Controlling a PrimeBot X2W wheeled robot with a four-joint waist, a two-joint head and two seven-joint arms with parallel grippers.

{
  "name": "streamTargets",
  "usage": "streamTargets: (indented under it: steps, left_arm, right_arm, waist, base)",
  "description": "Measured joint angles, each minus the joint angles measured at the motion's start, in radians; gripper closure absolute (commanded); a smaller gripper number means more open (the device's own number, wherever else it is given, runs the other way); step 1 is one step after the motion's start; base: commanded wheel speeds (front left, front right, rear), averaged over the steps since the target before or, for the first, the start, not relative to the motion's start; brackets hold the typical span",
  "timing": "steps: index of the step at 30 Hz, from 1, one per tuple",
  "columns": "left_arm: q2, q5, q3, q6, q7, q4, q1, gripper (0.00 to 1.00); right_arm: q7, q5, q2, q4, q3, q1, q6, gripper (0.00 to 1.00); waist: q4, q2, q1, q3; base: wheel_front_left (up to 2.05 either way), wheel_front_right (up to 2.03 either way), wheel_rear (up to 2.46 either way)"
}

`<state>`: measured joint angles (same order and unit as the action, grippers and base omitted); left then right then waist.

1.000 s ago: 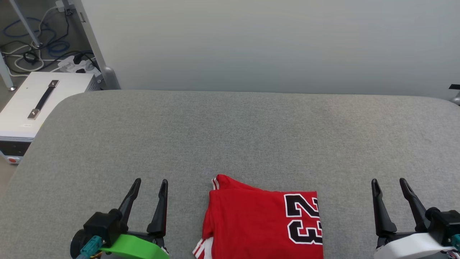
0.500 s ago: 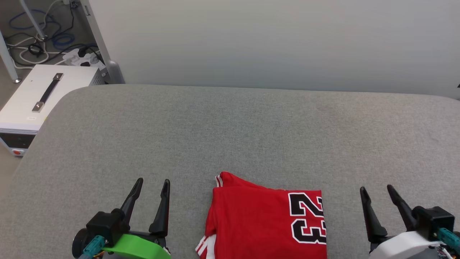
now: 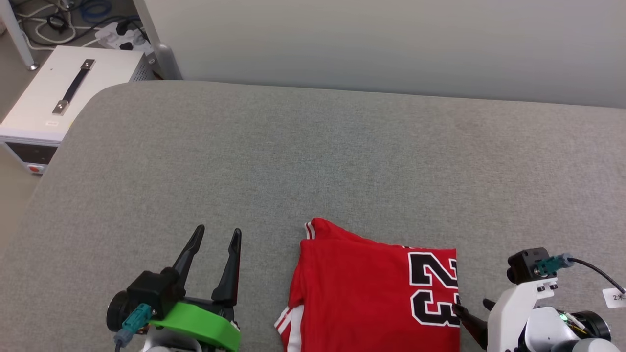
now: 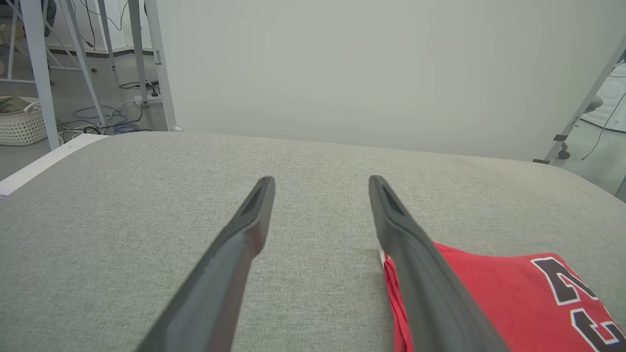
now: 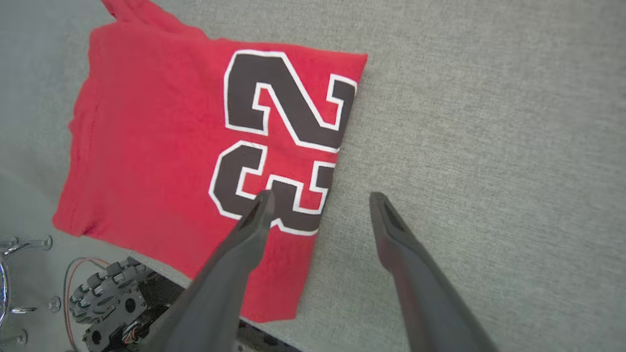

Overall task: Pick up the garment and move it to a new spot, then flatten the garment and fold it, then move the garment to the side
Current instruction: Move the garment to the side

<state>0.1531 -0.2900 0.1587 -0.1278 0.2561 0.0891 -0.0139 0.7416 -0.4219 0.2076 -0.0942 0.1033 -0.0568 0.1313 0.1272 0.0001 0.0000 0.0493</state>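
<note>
The garment (image 3: 362,298) is a red jersey, folded into a rectangle at the table's near edge, with black-and-white number lettering on its right part. My left gripper (image 3: 218,231) stands open to its left, fingers pointing away over bare cloth, with the garment (image 4: 494,293) just beside its right finger. My right gripper (image 3: 473,308) is open and tipped downward at the garment's right edge. In the right wrist view the right gripper (image 5: 321,195) straddles that edge, one finger over the lettering on the garment (image 5: 156,132) and the other over the table.
The grey cloth-covered table (image 3: 313,161) stretches wide behind the garment up to a pale wall. A white box with a black handle (image 3: 63,98) and cables (image 3: 73,19) sit on the floor at the far left. My wheeled base (image 5: 112,303) shows below the table's near edge.
The head camera has shifted, so the whole picture moved. My right gripper has swung from pointing forward at the far right to pointing down over the garment's right edge. The garment lies unchanged.
</note>
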Motion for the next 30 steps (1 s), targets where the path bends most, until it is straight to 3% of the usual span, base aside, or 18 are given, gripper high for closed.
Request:
streamTargets:
  steps: [8, 21, 23, 24, 30]
  left_arm:
    - [-0.001, 0.0, 0.021, 0.0, 0.0, 0.008, 0.037, 0.0]
    - [-0.013, 0.006, 0.025, 0.0, 0.0, 0.012, 0.063, 0.0]
    - [-0.015, 0.006, 0.025, 0.0, 0.0, 0.013, 0.063, 0.0]
    - [-0.015, 0.006, 0.026, 0.0, 0.0, 0.015, 0.064, 0.0]
    - [-0.015, 0.002, 0.034, 0.0, 0.0, 0.03, 0.066, 0.0]
  right_arm:
    - [0.152, 0.019, -0.049, 0.048, -0.016, 0.048, 0.0, 0.0]
    - [0.158, 0.067, -0.082, 0.142, 0.003, 0.078, 0.0, 0.0]
    - [0.144, 0.066, -0.073, 0.153, 0.016, 0.081, 0.0, 0.74]
    - [0.132, 0.067, -0.064, 0.157, 0.028, 0.083, 0.0, 1.0]
    - [0.03, 0.067, -0.024, 0.195, 0.07, 0.104, 0.0, 1.0]
  waist:
    - [0.047, 0.0, 0.0, 0.051]
    - [0.107, 0.0, 0.0, 0.115]
    - [0.11, 0.0, 0.0, 0.12]
    - [0.111, 0.0, 0.0, 0.122]
    - [0.101, 0.0, 0.0, 0.112]
  base:
    - [0.0, 0.0, 0.0]
    - [0.0, 0.0, 0.0]
    - [0.0, 0.0, 0.0]
    - [0.0, 0.0, 0.0]
    - [0.0, 0.0, 0.0]
